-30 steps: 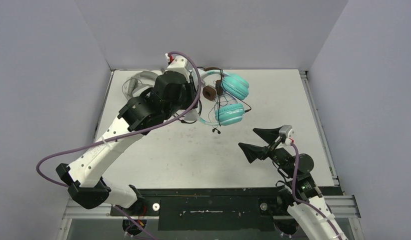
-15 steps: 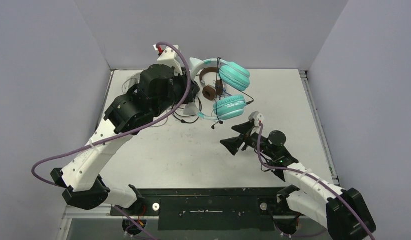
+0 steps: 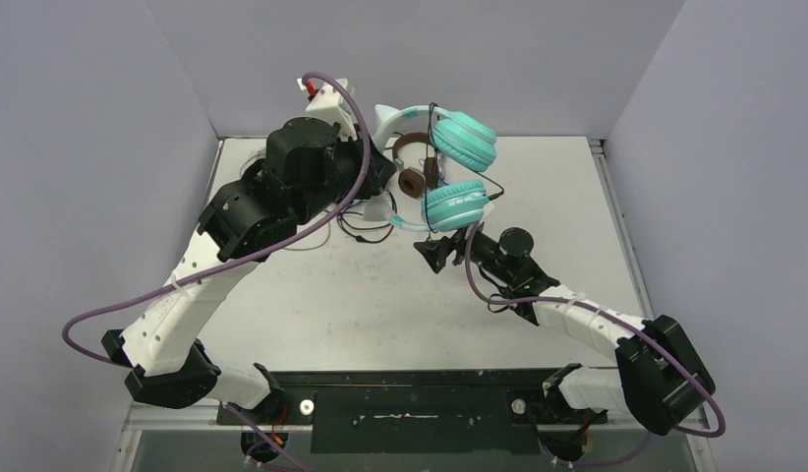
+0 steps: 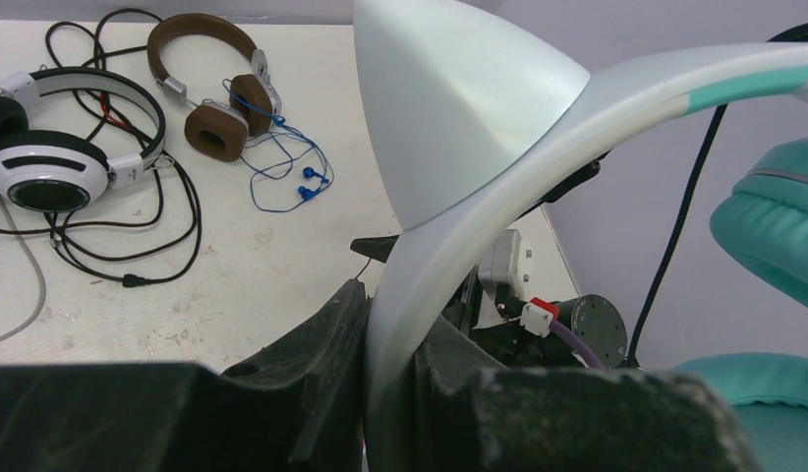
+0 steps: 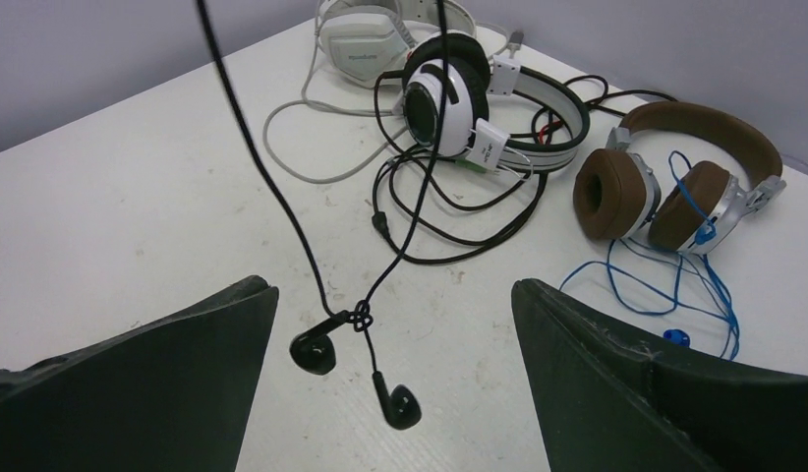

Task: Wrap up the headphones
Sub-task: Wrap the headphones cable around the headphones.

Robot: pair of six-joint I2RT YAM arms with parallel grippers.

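Observation:
The light teal headphones (image 3: 459, 173) hang in the air over the back of the table. My left gripper (image 4: 390, 329) is shut on their white band (image 4: 459, 236). From them a thin black cable (image 5: 251, 147) drops down and ends in two small black earbuds (image 5: 314, 352), knotted together well above the table. My right gripper (image 5: 390, 295) stands open under the teal cups, one finger on either side of the earbuds without touching them. In the top view the right gripper (image 3: 442, 250) sits right below the lower teal cup.
Brown headphones (image 5: 675, 167) with a blue cable (image 5: 695, 285) lie on the table beyond the right gripper. Black-and-white headphones (image 5: 459, 98) with a tangled black cable lie left of them, and pale grey headphones (image 5: 366, 34) lie behind. The walls stand close at the back.
My right arm has reached forward and left, from the near right to under the teal headphones, still open. My left arm has raised the headphones a little toward the back.

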